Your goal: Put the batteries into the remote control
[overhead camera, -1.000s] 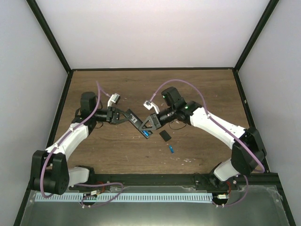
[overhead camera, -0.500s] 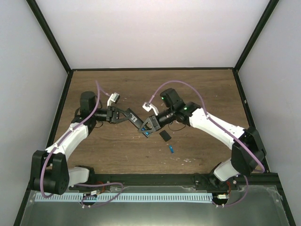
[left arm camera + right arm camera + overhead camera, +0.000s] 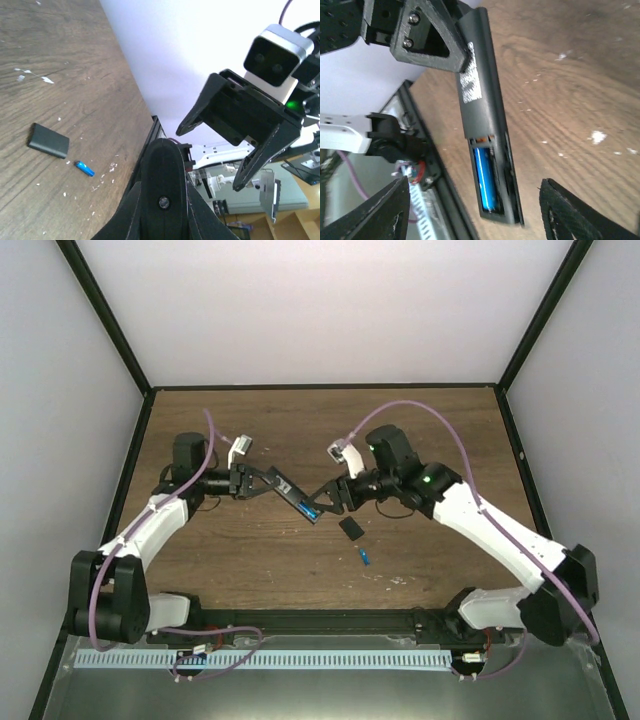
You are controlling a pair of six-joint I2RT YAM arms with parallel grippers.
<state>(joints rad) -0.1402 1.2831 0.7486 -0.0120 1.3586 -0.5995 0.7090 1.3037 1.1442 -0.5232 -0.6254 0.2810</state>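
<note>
My left gripper [image 3: 270,483] is shut on the remote control [image 3: 296,499], a slim black bar held above the table with its battery recess facing up. One blue battery [image 3: 486,182] lies inside the recess of the remote control [image 3: 480,95]. My right gripper [image 3: 331,501] stands open just off the remote's free end, its fingers [image 3: 380,215] spread on either side with nothing between them. The other blue battery [image 3: 365,558] lies on the table. In the left wrist view, the remote control [image 3: 163,185] fills the space between my left fingers, and that loose battery [image 3: 85,168] shows below.
A small black battery cover [image 3: 350,529] lies flat on the wooden table [image 3: 260,550], between the remote and the loose battery. The cover [image 3: 48,140] also shows in the left wrist view. White specks dot the wood.
My right gripper has opened and backed off to the right of the remote's end, leaving a blue battery in the recess. The left arm has kept its hold on the remote.
</note>
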